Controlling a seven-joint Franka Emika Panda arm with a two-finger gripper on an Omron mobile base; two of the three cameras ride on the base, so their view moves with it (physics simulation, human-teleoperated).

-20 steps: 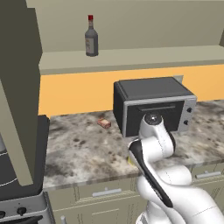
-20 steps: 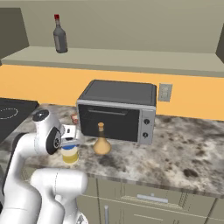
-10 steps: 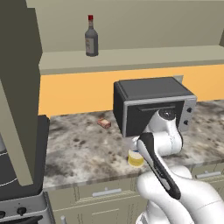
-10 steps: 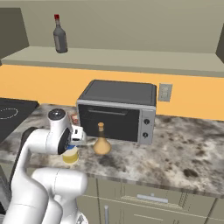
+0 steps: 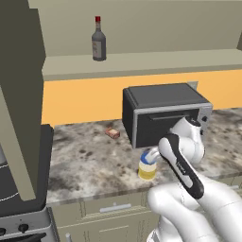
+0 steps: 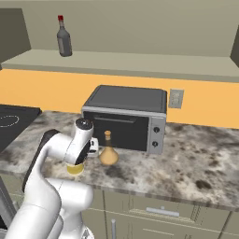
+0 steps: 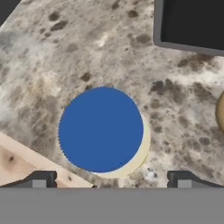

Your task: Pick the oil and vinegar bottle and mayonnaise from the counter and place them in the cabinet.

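Over the stone-patterned table (image 5: 85,160), seen from the left base camera, the white arm (image 5: 182,163) has swung to the right within the last second, uncovering the mayonnaise (image 5: 147,165), which stands near the front edge just ahead of the black oven (image 5: 163,113). The wrist now leans over the jar's blue lid. A small tan scrap (image 5: 112,133) lies farther back on the table, and the dark bottle with the red cap (image 5: 98,40) stands on the cabinet (image 5: 142,59) shelf above.

From the right base camera, the arm has moved from the left toward the jar and bends down over it, so that only the pale yellow body shows beneath the wrist. The oil and vinegar bottle (image 6: 108,151) stands upright just beside it, in front of the oven door, untouched.

Looking down from the hand camera, the jar's round blue lid sits left of centre between the two dark fingers (image 7: 41,179), which stand wide apart and clear of it; the gripper (image 7: 111,181) holds nothing. A curved amber edge at the right border is probably the flask.

Judged from this, the approach to the mayonnaise is nearly complete: a descent and a closing of the fingers remain, and both items have yet to reach the cabinet.
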